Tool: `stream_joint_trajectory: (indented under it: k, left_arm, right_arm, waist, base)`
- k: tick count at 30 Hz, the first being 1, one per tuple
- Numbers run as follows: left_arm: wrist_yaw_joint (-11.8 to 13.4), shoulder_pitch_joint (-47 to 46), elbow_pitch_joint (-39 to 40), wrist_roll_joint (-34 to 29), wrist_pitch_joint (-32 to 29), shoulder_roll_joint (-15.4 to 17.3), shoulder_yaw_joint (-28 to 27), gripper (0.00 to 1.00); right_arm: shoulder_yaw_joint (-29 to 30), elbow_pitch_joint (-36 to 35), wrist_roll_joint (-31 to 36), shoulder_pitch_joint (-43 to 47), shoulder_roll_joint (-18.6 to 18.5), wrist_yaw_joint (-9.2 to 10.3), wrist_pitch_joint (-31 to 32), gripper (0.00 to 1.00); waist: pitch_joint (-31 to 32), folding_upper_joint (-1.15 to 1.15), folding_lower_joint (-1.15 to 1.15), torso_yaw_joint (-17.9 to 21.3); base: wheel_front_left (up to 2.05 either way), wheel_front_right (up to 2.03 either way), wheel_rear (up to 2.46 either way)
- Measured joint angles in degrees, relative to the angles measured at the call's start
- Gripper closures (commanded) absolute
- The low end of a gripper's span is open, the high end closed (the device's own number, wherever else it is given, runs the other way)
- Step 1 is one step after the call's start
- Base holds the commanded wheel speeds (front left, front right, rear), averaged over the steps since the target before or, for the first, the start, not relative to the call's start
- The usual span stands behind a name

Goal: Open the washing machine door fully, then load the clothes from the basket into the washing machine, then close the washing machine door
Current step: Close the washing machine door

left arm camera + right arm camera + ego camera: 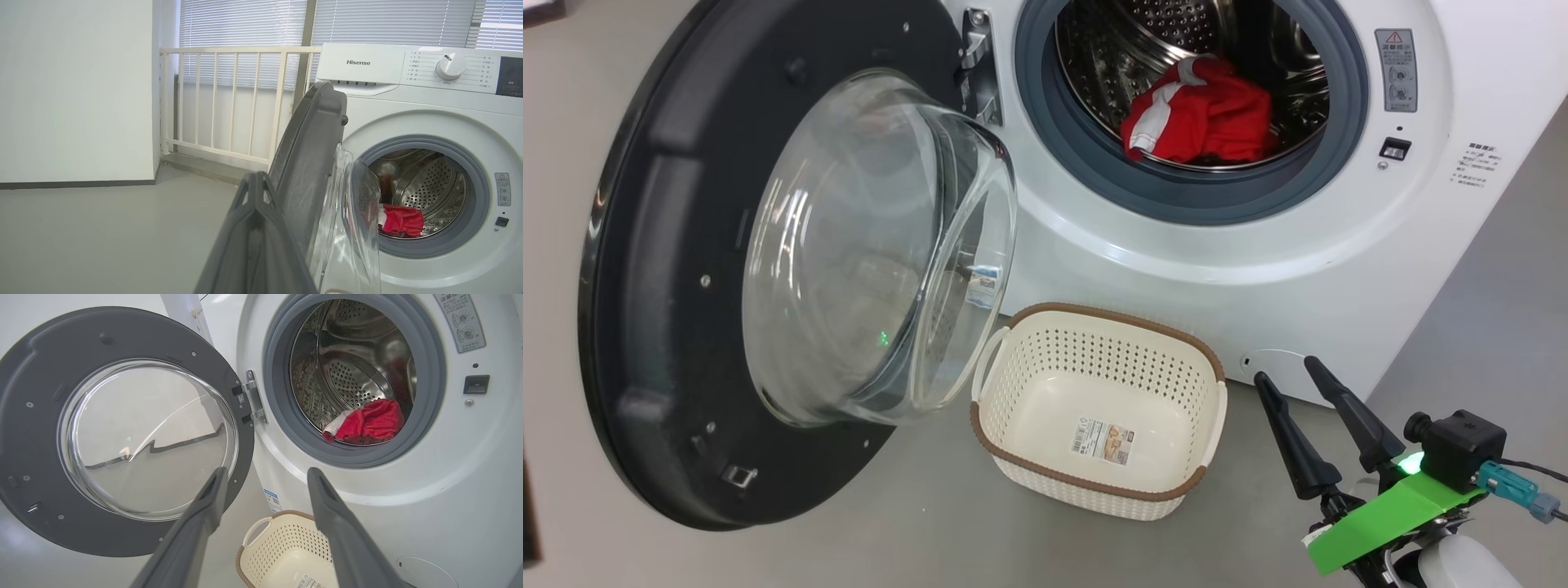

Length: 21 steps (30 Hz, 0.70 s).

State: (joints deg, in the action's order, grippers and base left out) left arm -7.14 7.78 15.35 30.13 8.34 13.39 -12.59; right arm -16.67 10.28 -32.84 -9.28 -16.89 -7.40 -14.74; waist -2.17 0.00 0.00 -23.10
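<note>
The washing machine (408, 106) reads Hisense; clothes (1201, 122) inside its drum (1111, 57); basket (1094, 322) before it, label (1104, 443) unreadable; right hand (266, 473) released; left hand (255, 177) clenched.

Steel, glass, cloth, plastic
We see a shiny perforated steel drum (1111, 65), smooth clear glass in the washing machine door (849, 245), soft red clothes (1209, 114), a matt plastic basket (1094, 359).

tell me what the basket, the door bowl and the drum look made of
Basket: likely moulded plastic, matte cream, judging by its even punched holes; the brown rim looks woven but is probably plastic too. Door bowl: clear glass or hard plastic, glossy, with sharp reflections. Drum: looks like steel, perforated, with a bright metallic sheen.
</note>
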Motion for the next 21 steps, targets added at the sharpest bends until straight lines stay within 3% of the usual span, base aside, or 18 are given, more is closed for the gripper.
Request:
stream_joint_trajectory:
  k: [9,14,21]
  left_arm:
    - [1.6,-4.1,2.3,10.8,-9.5,3.3,-4.9,1.00]
    - [3.3,-8.2,0.4,20.9,-17.0,4.4,-7.0,1.00]
    - [10.5,-17.2,-8.4,38.6,-29.3,4.1,-9.8,1.00]
  right_arm:
    - [-0.1,0.0,0.0,0.0,0.1,0.00,0.0,0.00]
    - [0.1,0.0,0.0,0.0,0.2,0.00,0.0,0.00]
    - [0.4,0.0,0.0,0.0,0.4,0.00,0.0,0.00]
  waist:
    - [0.4,0.00,0.01,0.8]
    - [0.5,0.00,0.00,1.1]
    - [0.0,0.00,0.00,1.7]
  base:
    - [0.00,0.00,0.00]
    - [0.00,0.00,0.00]
    - [0.00,0.00,0.00]
